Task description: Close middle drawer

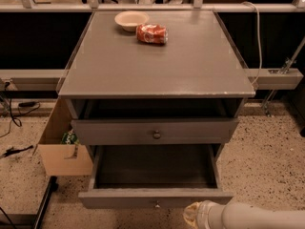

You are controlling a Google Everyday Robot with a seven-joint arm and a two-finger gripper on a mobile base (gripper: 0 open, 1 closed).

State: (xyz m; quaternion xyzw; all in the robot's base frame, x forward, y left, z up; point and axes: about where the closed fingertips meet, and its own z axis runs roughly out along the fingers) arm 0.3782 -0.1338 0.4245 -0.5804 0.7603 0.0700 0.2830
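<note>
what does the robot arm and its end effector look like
The arm is a smooth, off-white cylindrical tube with no visible cables or markings. The end effector, at the bottom edge right of centre, shows as a rounded, yellowish tip with a paler ring behind it.

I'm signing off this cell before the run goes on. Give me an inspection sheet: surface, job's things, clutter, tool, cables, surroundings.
Surface: grey cabinet top, carrying a bowl and a can.
Job's things: middle drawer pulled far out, no contents seen; top drawer shut.
Clutter: bowl and can on its side, both near the back; cardboard box on the floor, left.
Tool: tool at the bottom edge, just before the middle drawer's front, right of its knob.
Cables: white cable down the right; black cables on the floor, left.
Surroundings: speckled floor; rail behind.
</note>
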